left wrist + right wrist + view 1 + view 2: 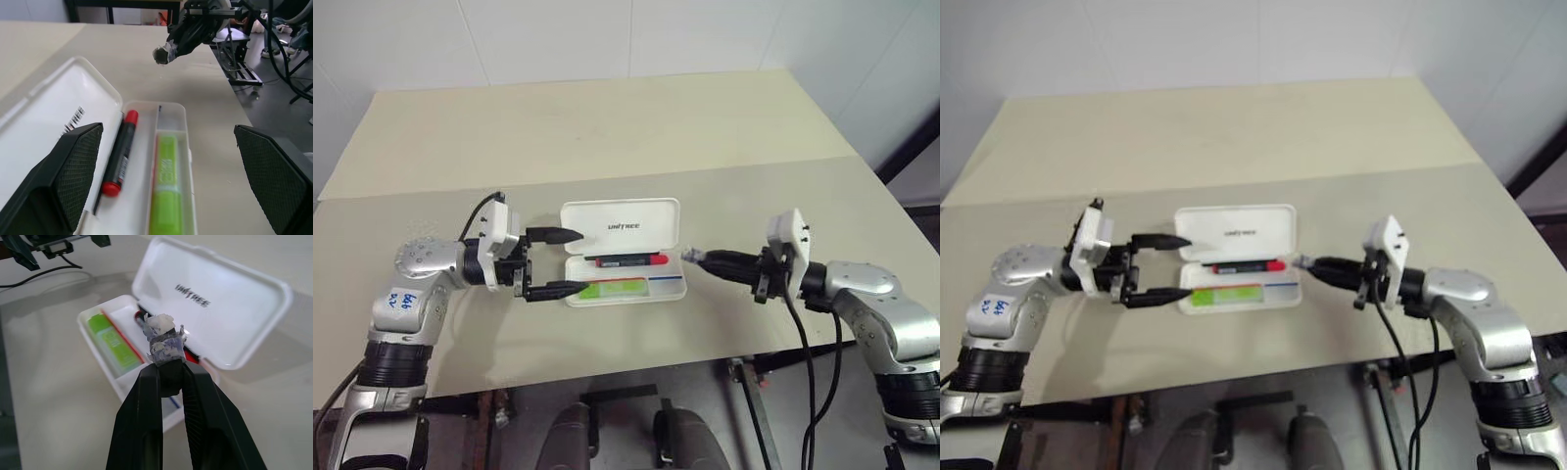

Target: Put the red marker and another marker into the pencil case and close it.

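Observation:
The white pencil case [622,227] lies open mid-table, its lid tipped back. The red marker [631,260] rests in the tray's far compartment, beside the lid. In the near compartment lies another marker [615,288], a lime-green highlighter. My left gripper [578,260] is open at the case's left end, with one finger by the lid and the other by the tray's front edge. In the left wrist view both markers [119,155] [166,191] lie between its fingers [73,166]. My right gripper [690,256] is shut just off the case's right end, its tips holding a small wad of frayed tape.
The beige table [607,127] stretches far behind the case, with a seam [783,164] running across it. Its front edge [607,377] is close below the case. Black cables [803,343] hang from my right wrist over that edge.

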### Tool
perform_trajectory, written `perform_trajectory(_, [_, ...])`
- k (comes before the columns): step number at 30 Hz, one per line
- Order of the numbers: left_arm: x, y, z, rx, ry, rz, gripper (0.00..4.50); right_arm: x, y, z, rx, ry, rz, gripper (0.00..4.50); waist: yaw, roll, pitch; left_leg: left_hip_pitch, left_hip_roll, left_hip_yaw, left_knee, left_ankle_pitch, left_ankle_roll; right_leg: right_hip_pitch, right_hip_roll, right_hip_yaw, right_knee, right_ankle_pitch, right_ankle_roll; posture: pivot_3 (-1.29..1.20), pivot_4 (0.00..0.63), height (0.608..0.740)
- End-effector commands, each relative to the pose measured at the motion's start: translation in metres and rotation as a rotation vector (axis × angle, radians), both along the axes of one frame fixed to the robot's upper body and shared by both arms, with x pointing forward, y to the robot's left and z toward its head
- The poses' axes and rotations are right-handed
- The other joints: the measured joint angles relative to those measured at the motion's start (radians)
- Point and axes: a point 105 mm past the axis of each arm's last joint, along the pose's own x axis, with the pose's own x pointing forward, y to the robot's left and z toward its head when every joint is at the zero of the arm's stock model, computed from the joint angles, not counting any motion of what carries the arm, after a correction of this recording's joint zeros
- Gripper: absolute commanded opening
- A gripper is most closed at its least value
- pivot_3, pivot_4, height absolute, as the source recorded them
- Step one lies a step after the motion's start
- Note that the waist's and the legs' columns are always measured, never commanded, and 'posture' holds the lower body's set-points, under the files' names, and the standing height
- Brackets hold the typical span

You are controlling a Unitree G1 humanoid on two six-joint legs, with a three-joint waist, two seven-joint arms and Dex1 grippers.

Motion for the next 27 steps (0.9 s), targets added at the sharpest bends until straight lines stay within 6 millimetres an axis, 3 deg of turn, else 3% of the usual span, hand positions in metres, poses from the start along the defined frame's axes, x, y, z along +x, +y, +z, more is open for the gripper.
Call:
perform_trajectory(1, [-0.007, -0.005, 0.008, 0.011, -0.055, -0.032, 4.5, -0.005, 0.023, -0.003, -0.031, -0.035, 0.14, 0.27, -0.001, 0.0, 0.0, 0.0, 0.0, 0.0, 0.0, 0.0, 0.0, 0.0, 0.0, 0.0, -0.001, 0.0, 0.0, 0.0, 0.15, 0.74])
perform_trajectory(9, [-0.011, -0.006, 0.009, 0.013, -0.05, -0.033, 4.5, 0.007, 0.036, -0.015, -0.085, -0.031, 0.254, 0.27, 0.001, 0.0, 0.0, -0.002, 0.0, 0.001, 0.0, 0.0, 0.0, 0.0, 0.0, -0.002, -0.003, 0.0, 0.0, 0.0, 0.15, 0.74])
perform_trajectory(27, [-0.012, -0.005, 0.013, 0.019, -0.06, -0.024, 4.5, 0.017, 0.019, -0.038, -0.147, -0.018, 0.249, 0.27, 0.0, 0.0, 0.0, -0.001, 0.0, 0.001, 0.0, 0.0, 0.0, 0.0, 0.0, -0.002, -0.002, 0.001, 0.001, 0.0, 0.15, 0.74])
